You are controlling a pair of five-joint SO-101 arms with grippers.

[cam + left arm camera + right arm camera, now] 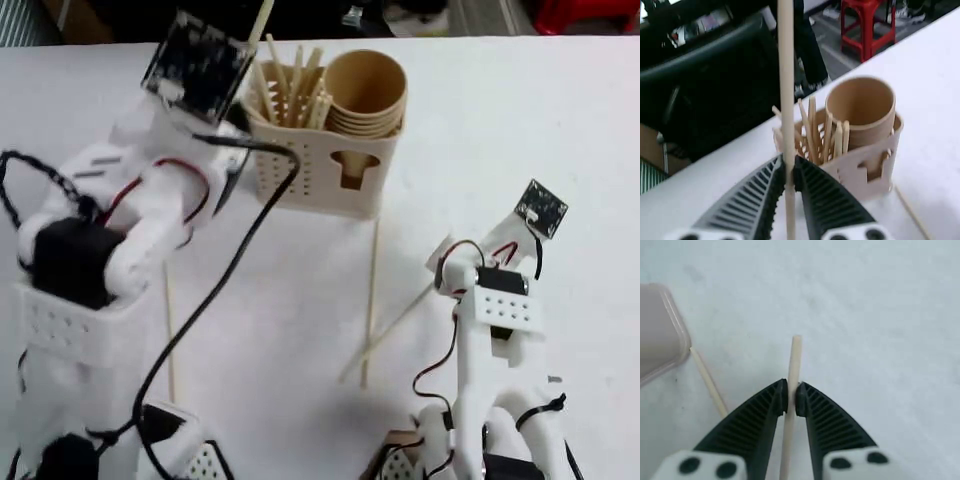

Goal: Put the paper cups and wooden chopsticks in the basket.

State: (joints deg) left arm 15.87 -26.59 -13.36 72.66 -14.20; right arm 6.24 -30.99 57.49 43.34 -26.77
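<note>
Far-left chopstick: lies loose on the table beside the left arm, not yet collected.
Left gripper: clamped tight on an upright chopstick, gripping it low on the shaft. It hangs just beside the basket's near-left corner, probably so the stick can go in end-first.
Basket: stands at the far middle of the table, where both arms seem able to reach it.
Stored chopsticks: lean upright in the basket's left part, kept from falling by its walls.
Paper cups: nested in one stack in the basket's right part, so this half of the task looks done.
Middle chopstick: lies flat, running from the basket's front towards the arms.
Diagonal chopstick: crosses the middle one, with its far end in the right arm's grip. Whether it has left the table I cannot tell.
Right gripper: pinched onto that stick near its tip, apparently a grasp for lifting.
</note>
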